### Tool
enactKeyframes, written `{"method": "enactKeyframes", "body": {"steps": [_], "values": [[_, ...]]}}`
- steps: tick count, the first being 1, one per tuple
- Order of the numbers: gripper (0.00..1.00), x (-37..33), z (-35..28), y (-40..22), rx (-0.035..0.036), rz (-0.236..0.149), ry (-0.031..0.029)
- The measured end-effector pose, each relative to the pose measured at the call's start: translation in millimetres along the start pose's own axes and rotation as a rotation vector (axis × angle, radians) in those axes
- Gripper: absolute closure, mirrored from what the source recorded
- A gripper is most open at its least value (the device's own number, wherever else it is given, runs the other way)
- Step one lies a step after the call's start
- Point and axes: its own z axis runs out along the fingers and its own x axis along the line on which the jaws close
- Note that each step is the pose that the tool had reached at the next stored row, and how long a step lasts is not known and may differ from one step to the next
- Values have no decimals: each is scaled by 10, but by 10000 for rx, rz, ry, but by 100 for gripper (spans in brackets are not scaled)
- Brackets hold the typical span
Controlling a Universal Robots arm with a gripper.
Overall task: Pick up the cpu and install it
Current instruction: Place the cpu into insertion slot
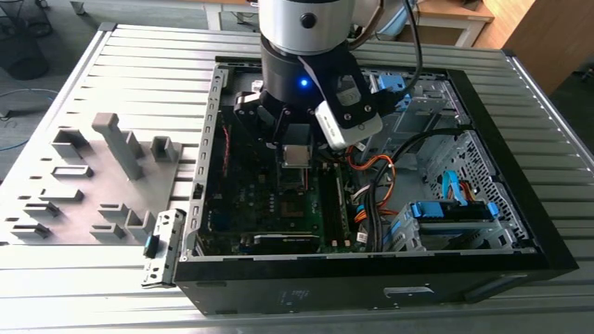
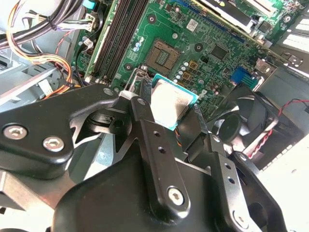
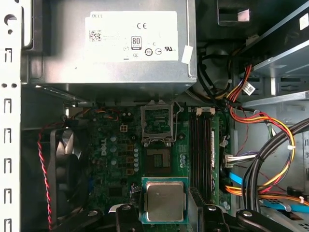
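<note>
In the exterior view the gripper (image 1: 296,150) hangs inside the open computer case (image 1: 371,287), clamped on the cpu (image 1: 297,158), which is held flat above the motherboard (image 1: 278,209) and clear of it. Judgement: the pick-up is done and the carry to the socket is in hand. In the second wrist view the fingers (image 2: 145,128) grip two opposite edges of the chip, and the other two edges are free. The socket (image 2: 164,55) lies ahead, uncovered. In the first wrist view the chip sits short of the socket, whose load plate (image 3: 157,121) stands raised toward the power supply (image 3: 116,48). Seating calls for the chip square and level over the socket (orientation marks too small to tell). The fan (image 3: 67,169) and memory slots (image 3: 203,145) flank the path closely. The cables (image 3: 256,159) lie well apart.
</note>
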Motion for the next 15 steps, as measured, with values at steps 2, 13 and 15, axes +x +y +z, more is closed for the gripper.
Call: {"method": "enactKeyframes", "body": {"steps": [2,13,15], "values": [[53,1,24,-1,1,0,0],[53,6,121,-4,3,0,1],[53,6,124,-4,1,0,0]]}}
